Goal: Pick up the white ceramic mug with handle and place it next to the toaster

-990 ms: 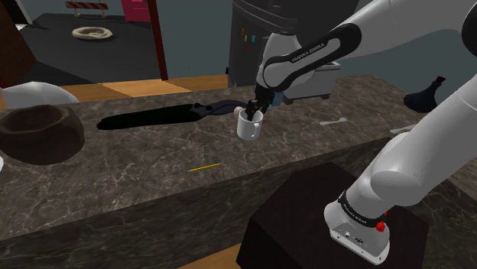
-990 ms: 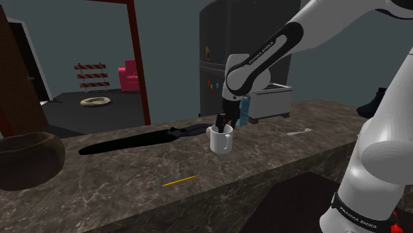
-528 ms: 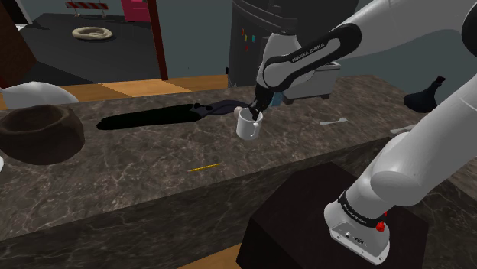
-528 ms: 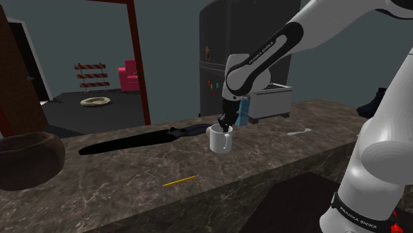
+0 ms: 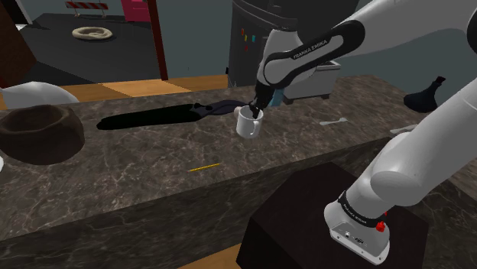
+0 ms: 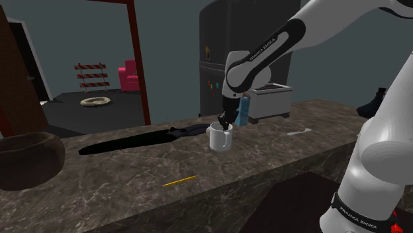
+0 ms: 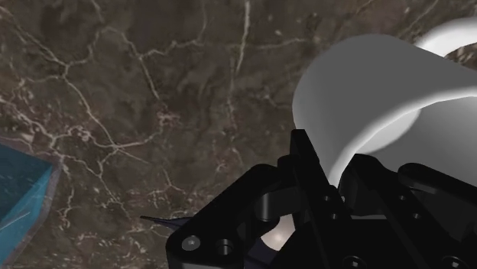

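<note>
A white mug (image 5: 247, 124) with a handle hangs just above the dark marble counter (image 5: 153, 183), tilted a little. My black gripper (image 5: 255, 107) reaches down from above and is shut on the mug's rim, one finger inside and one outside. In the second exterior view the mug (image 6: 220, 138) is under the gripper (image 6: 225, 123). The wrist view has the mug's wall (image 7: 367, 99) clasped between the fingers (image 7: 307, 164). The grey toaster (image 5: 312, 80) stands at the back of the counter, just behind the arm, with its side in the second exterior view (image 6: 271, 100).
A blue box (image 6: 243, 111) stands between mug and toaster. A long black object (image 5: 153, 118) lies on the counter beyond the mug. A dark brown bowl (image 5: 38, 134) sits at the shoulder view's left. A yellow stick (image 5: 204, 166) and a small white piece (image 5: 335, 121) lie on the marble.
The fingers went from apart to shut on the mug's rim. Since then the mug has risen slightly off the counter and tipped a little.
</note>
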You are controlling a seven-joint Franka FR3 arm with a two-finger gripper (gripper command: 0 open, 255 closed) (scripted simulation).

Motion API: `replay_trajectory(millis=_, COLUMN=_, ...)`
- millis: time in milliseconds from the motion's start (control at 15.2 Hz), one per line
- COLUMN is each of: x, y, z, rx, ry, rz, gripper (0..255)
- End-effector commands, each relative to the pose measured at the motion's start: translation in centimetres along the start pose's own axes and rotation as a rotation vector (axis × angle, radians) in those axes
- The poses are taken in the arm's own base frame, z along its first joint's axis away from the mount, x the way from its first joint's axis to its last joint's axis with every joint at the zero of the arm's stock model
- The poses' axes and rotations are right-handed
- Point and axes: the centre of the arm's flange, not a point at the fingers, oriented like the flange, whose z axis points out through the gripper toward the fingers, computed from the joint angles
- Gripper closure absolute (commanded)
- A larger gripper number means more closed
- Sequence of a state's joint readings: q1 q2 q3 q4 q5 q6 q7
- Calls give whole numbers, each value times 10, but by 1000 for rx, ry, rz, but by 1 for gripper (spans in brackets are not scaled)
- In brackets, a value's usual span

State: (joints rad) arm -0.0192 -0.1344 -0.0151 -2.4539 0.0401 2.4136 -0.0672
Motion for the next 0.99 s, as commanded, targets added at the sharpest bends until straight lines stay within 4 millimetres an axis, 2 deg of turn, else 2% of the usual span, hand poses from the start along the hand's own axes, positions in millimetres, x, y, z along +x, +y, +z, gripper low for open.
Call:
replay_trajectory(millis=0, x=1, y=0, z=-10, rx=0, ry=0, rz=0, gripper=255)
replay_trajectory(millis=924, x=8, y=-1, z=-84, rx=0, ry=0, rz=0, gripper=255)
